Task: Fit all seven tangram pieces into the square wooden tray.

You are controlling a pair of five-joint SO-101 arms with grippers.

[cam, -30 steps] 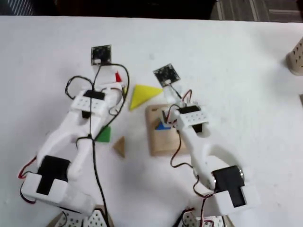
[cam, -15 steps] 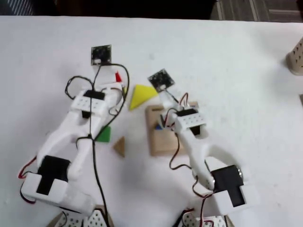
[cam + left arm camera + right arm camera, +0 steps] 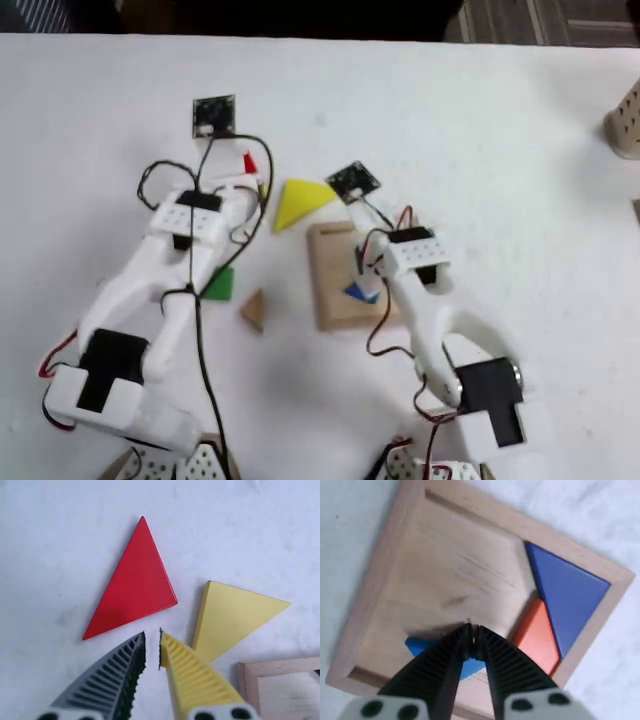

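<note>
Your right gripper (image 3: 472, 631) hangs clenched over the small blue piece (image 3: 415, 644) in the tray (image 3: 375, 580), and your left gripper (image 3: 152, 640) is clenched beside the red triangle (image 3: 132, 585).

Bright even light; table (image 3: 520, 150) washed pale; shadows soft.

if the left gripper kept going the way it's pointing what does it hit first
Most likely the red triangle: the left gripper sits just short of its near edge. Its height is unclear, so it may touch the table first.
</note>
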